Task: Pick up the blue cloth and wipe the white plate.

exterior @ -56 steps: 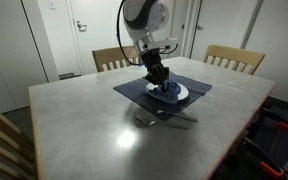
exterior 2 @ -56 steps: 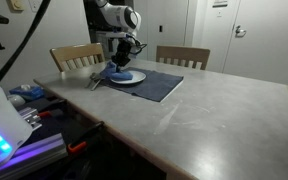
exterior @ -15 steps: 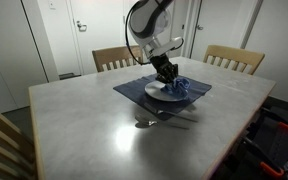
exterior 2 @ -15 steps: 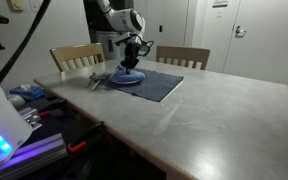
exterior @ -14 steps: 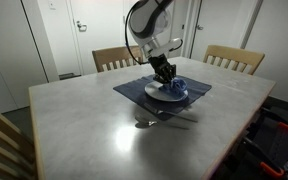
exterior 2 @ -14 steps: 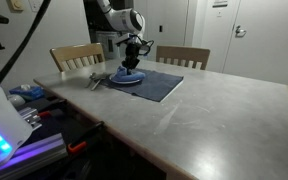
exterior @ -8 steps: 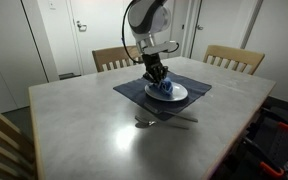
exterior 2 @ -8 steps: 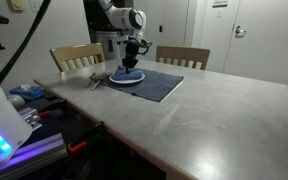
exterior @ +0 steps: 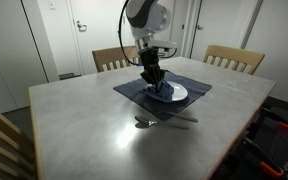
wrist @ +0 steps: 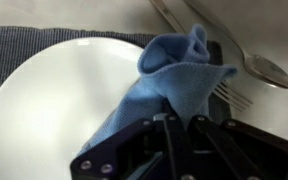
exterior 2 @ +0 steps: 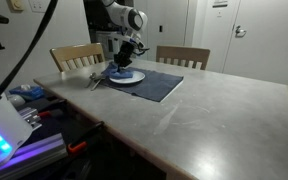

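Arm's fingers clamped on blue cloth – cloth bunched over white plate at its 3 o'clock edge in wrist view; spoon at 2 o'clock on worktop.

It looks like a dining room pressed into lab use: a grey table with wooden chairs along its far side, white doors behind, and cabled equipment at the near left.

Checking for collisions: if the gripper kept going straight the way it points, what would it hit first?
The cloth held in the gripper, then the plate right beneath. Cloth and plate seem to touch, though depth is unclear.
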`<state>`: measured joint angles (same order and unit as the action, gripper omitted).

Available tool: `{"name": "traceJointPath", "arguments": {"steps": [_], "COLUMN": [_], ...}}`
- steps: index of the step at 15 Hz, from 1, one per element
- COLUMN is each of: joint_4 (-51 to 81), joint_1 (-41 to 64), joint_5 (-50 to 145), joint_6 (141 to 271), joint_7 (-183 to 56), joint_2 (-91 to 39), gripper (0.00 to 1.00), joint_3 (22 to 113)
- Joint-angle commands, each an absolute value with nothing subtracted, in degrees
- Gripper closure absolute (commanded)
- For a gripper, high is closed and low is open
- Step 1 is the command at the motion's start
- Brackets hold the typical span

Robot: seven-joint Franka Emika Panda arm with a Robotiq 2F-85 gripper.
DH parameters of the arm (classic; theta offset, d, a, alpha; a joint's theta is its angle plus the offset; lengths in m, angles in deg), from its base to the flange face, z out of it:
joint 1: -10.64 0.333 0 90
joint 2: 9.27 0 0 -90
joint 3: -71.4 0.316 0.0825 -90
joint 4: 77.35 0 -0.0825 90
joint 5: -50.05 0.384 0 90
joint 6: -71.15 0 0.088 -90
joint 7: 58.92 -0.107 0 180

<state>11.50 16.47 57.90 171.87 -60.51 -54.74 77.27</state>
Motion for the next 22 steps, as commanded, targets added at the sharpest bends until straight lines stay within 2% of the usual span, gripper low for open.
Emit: {"name": "traceJointPath", "arguments": {"steps": [1,7,12,22], "joint_4": [9.8,9.9,11.2,11.9], "joint_1": [16.6,19.4,19.5,18.6], "joint_5": [55.5,46.4,47.2,54.3], "joint_6": [164.0,161.7,173.6,192.1], "joint_7": [-58.9,-66.7,-75.1,-68.0], "joint_2": [-55.4,-54.8,-53.6,-47.0], "gripper": [0.98,0.98,0.98,0.98], "joint_3": [76.4,72.5,71.7,76.4]}}
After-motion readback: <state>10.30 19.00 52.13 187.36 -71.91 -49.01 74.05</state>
